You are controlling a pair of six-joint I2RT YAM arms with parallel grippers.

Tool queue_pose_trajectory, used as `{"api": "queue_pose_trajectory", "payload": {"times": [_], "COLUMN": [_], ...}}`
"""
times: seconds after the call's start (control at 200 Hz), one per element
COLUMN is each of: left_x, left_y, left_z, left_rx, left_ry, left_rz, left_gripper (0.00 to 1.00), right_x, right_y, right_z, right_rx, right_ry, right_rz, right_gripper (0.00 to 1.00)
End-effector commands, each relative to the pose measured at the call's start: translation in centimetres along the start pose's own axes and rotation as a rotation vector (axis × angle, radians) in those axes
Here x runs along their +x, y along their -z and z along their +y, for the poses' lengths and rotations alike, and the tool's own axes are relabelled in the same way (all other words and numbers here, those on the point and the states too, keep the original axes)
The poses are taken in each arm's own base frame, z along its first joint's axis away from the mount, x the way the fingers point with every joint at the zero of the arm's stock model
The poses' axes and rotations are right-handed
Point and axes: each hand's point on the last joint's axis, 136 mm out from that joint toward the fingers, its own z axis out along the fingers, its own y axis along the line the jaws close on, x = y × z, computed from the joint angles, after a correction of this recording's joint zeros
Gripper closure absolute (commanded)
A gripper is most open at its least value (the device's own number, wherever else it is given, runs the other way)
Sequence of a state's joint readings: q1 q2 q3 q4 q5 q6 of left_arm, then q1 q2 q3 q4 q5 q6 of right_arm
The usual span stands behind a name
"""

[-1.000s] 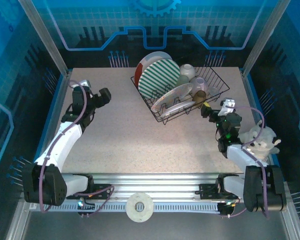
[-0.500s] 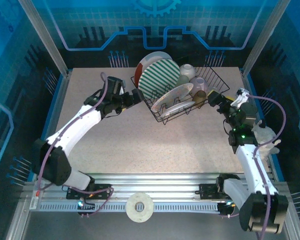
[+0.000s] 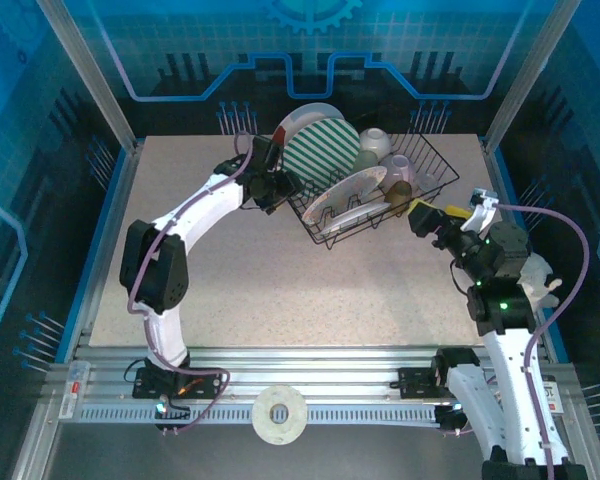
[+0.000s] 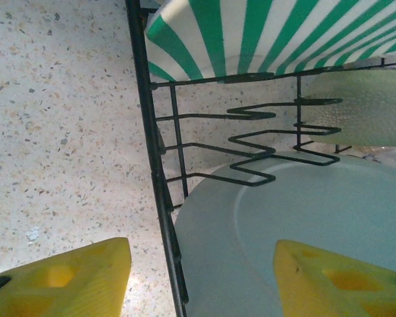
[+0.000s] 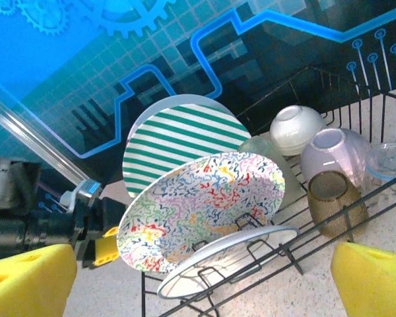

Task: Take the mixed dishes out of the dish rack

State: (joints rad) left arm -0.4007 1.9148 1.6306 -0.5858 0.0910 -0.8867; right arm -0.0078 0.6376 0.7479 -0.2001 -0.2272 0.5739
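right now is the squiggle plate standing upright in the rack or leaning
Leaning: the squiggle plate slants in the dish rack, its patterned face turned partly upward.

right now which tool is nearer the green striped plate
Left. The left tool is at the rack on its left edge, beside the striped plate; the right tool is off the rack's right side, farther away.
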Motion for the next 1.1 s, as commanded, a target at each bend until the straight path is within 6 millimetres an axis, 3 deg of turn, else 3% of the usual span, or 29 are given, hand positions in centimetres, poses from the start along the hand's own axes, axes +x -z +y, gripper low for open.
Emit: {"api": "queue_pose_trajectory", "payload": {"times": [0.0,0.145,0.42,0.61,0.776,0.891,1.096], "left_x": [-0.2,-0.7,-0.9,-1.2,-1.1,-1.1,-0.7], "left_y": [-0.2,-1.2,-3.0,-4.0,-3.3,-2.1,-1.9], "left_z": [-0.6,0.2,0.8,1.8,2.1,1.8,2.8], "left_rx": [-0.028,-0.075,-0.114,-0.148,-0.148,-0.127,-0.155], "left_ry": [0.014,0.016,-0.007,0.006,0.014,-0.001,0.027], "left_rz": [0.008,0.008,0.025,0.037,0.047,0.022,0.033], "left_gripper": [0.48,0.58,0.64,0.73,0.72,0.60,0.60], "right_x": [0.9,1.1,1.5,2.1,2.8,2.9,3.0], "right_y": [0.8,1.1,1.1,0.6,0.1,-0.2,-0.8], "right_z": [1.0,1.6,2.1,0.9,-0.5,-1.0,-1.1], "right_rx": [-0.028,-0.054,-0.086,-0.039,0.028,0.050,0.038], "right_ry": [0.028,0.035,0.034,0.017,-0.008,-0.011,-0.034], "right_rz": [0.055,0.069,0.080,0.090,0.122,0.130,0.141], "right_gripper": [0.00,0.00,0.00,0.00,0.00,0.00,0.00]}}
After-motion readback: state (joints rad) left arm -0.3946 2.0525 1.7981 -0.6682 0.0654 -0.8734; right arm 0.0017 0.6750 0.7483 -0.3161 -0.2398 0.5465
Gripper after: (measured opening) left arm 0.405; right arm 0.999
